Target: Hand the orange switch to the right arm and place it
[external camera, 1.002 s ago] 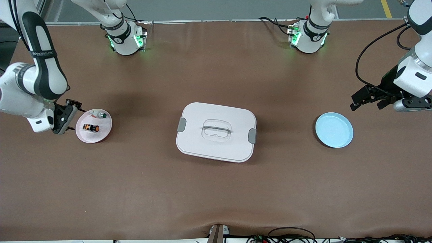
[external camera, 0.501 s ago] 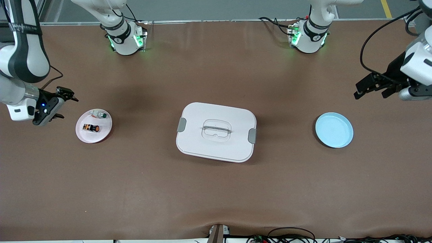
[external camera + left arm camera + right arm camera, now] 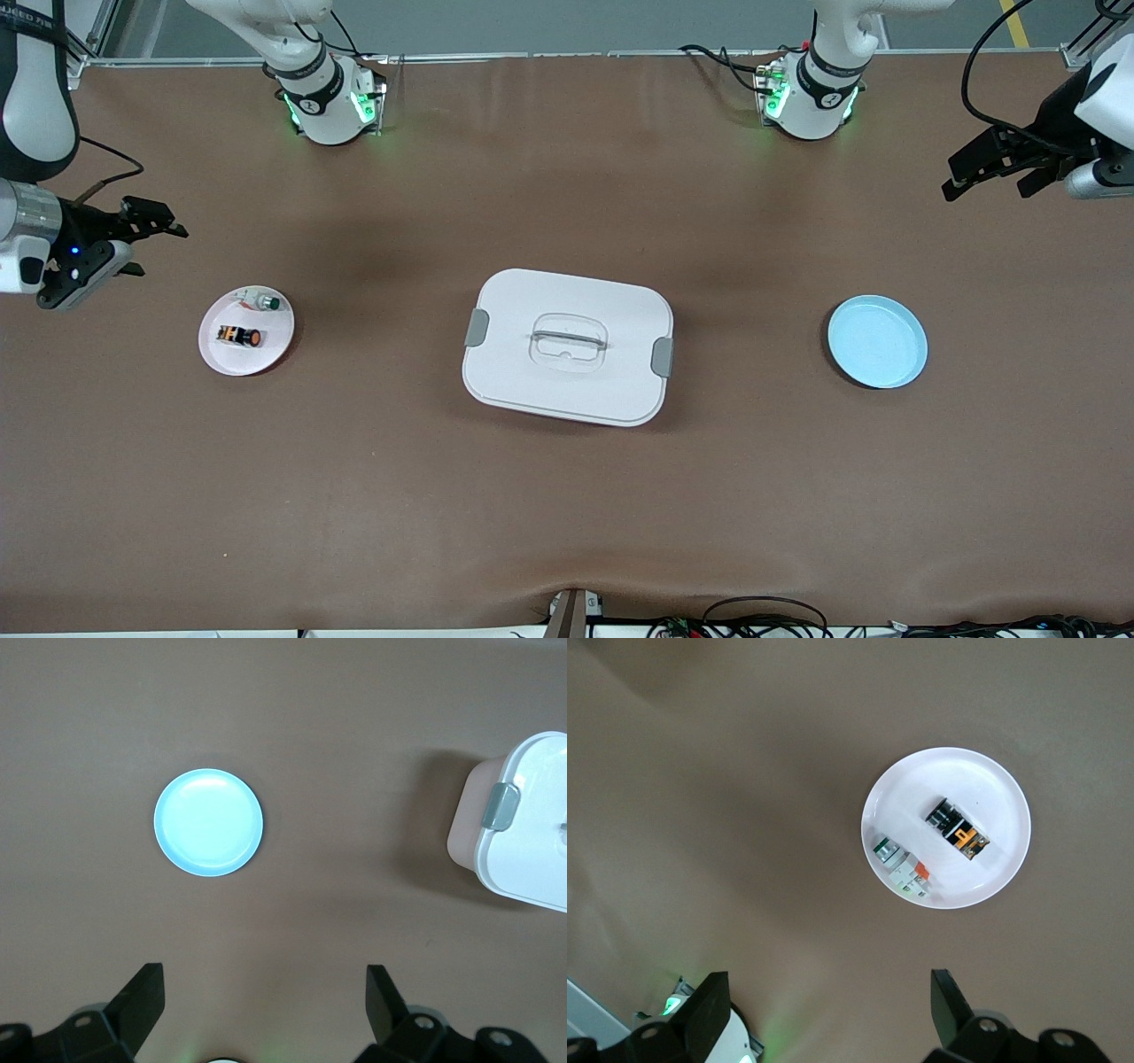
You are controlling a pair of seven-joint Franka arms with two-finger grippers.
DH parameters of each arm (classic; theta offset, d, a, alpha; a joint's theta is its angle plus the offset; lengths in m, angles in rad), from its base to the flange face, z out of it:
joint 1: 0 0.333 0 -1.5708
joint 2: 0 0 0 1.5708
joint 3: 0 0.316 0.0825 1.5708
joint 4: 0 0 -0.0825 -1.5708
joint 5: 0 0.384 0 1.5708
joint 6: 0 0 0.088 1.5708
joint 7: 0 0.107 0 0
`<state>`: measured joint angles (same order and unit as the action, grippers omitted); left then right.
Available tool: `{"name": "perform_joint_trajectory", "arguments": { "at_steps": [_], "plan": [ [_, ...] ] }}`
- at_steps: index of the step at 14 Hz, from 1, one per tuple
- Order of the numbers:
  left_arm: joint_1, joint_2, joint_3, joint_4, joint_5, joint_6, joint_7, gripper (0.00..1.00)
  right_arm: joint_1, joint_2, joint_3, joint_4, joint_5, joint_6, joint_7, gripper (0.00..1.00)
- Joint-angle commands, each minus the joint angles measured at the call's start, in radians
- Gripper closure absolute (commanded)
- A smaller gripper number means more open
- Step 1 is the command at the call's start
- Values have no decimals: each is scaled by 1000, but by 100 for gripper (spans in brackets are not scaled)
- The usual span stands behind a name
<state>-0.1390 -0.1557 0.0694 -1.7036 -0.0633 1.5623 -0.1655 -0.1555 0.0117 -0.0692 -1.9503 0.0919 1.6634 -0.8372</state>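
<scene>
The orange switch (image 3: 239, 336) lies on its side on a small pale pink plate (image 3: 269, 350) near the right arm's end of the table. In the right wrist view the orange switch (image 3: 958, 830) lies on the plate (image 3: 1005, 806), apart from the open fingers. My right gripper (image 3: 159, 251) is open and empty, up in the air over bare table beside the plate; it also shows in the right wrist view (image 3: 829, 978). My left gripper (image 3: 985, 192) is open and empty, high over the table at the left arm's end; it also shows in the left wrist view (image 3: 264, 973).
A pale-bodied green-capped button (image 3: 261, 303) shares the pink plate, also in the right wrist view (image 3: 901, 870). A white lidded box (image 3: 567, 390) stands mid-table, and shows in the left wrist view (image 3: 532, 842). A light blue plate (image 3: 877, 341) lies near the left arm's end, and shows in the left wrist view (image 3: 208, 809).
Both grippers have risen and drawn back toward the bases' side. The right gripper has left the pink plate's edge; the left has moved off from the blue plate. The switch has not moved.
</scene>
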Motion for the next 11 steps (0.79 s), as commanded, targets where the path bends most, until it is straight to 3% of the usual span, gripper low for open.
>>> {"name": "perform_joint_trajectory", "arguments": {
  "at_steps": [1, 6, 11],
  "plan": [
    [-8, -31, 0, -21, 42, 10, -23, 0, 54, 1, 11, 69, -69, -74, 139, 0],
    [1, -61, -10, -67, 85, 73, 52, 0, 194, 10, 11, 177, -110, -126, 473, 0],
    [-1, -51, -13, -59, 85, 55, 52, 0, 202, 42, 9, 325, -95, -148, 624, 0]
  ]
}}
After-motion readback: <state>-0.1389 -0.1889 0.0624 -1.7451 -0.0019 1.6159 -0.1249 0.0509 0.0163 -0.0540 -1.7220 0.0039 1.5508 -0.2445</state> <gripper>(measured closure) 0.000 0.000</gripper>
